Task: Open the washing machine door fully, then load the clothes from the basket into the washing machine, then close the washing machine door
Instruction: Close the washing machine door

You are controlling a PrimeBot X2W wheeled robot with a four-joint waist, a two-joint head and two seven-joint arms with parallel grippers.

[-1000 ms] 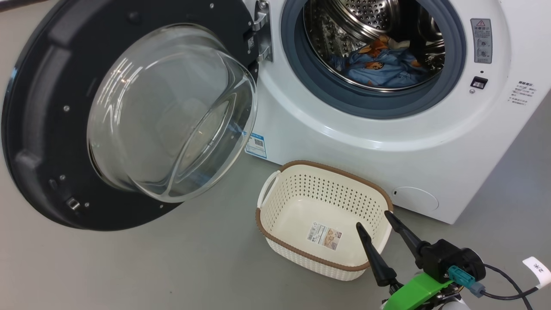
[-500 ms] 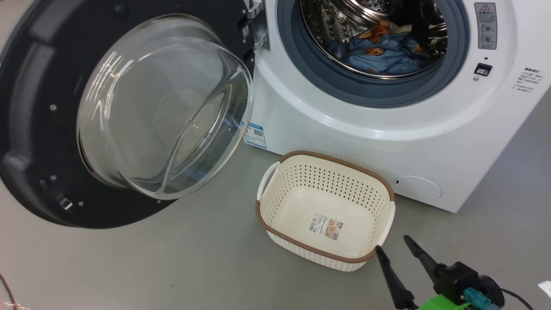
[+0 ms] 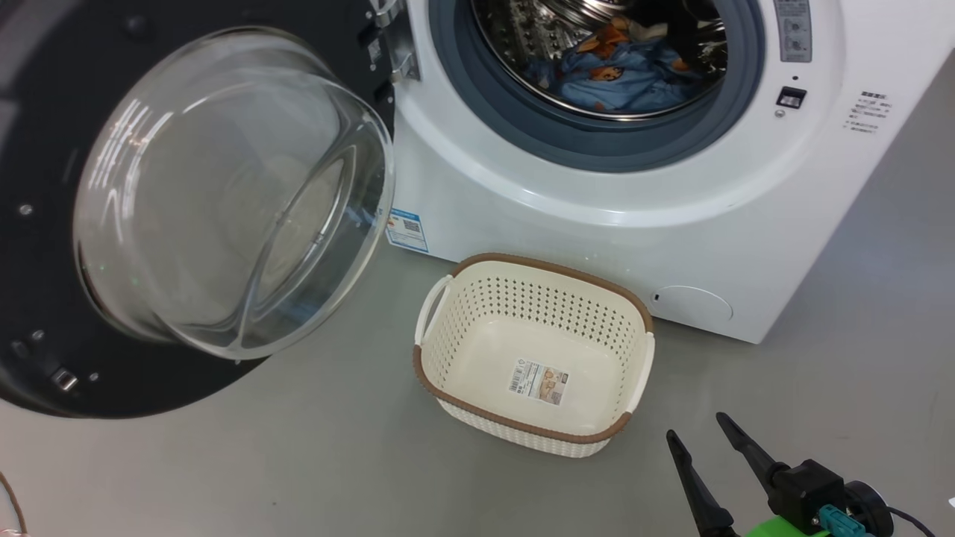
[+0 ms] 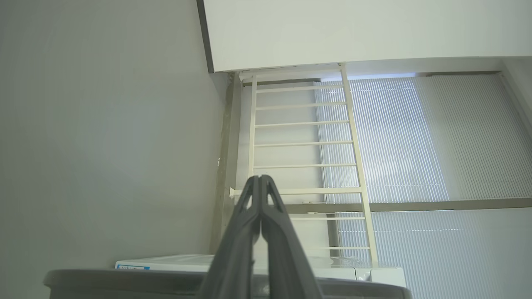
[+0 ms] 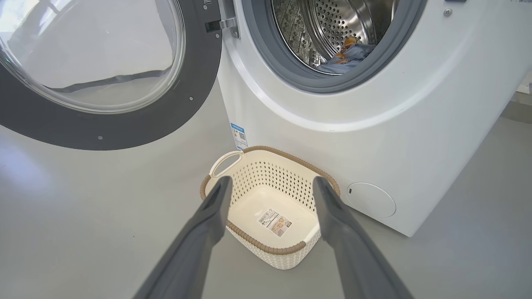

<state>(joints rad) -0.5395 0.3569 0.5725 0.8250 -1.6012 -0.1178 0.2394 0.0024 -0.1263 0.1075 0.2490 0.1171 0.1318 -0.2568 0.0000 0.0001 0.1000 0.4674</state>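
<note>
So the washing machine door [image 3: 224, 194] is swung wide open to the left, glass bowl sticking out over the grey floor [image 3: 298, 462]. The clothes [image 3: 619, 71], blue with the orange cartoon figures, are lying in a heap at the bottom of the steel drum [image 3: 537, 30] inside the washing machine [image 3: 597, 224]. The basket [image 3: 537, 306] sits on the floor right in front of the machine, with just a sticker [image 3: 539, 381] on its bottom. The right gripper [image 3: 694, 425] hangs low near the basket's front right corner, not touching it, jaws spread wide and gripping nothing; from its wrist cam the basket sits framed between the two fingers. The left gripper [image 4: 259, 178] is clenched tight, fingertips pressed together with nothing in them, aimed off at a window with blinds [image 4: 415, 145].
</note>
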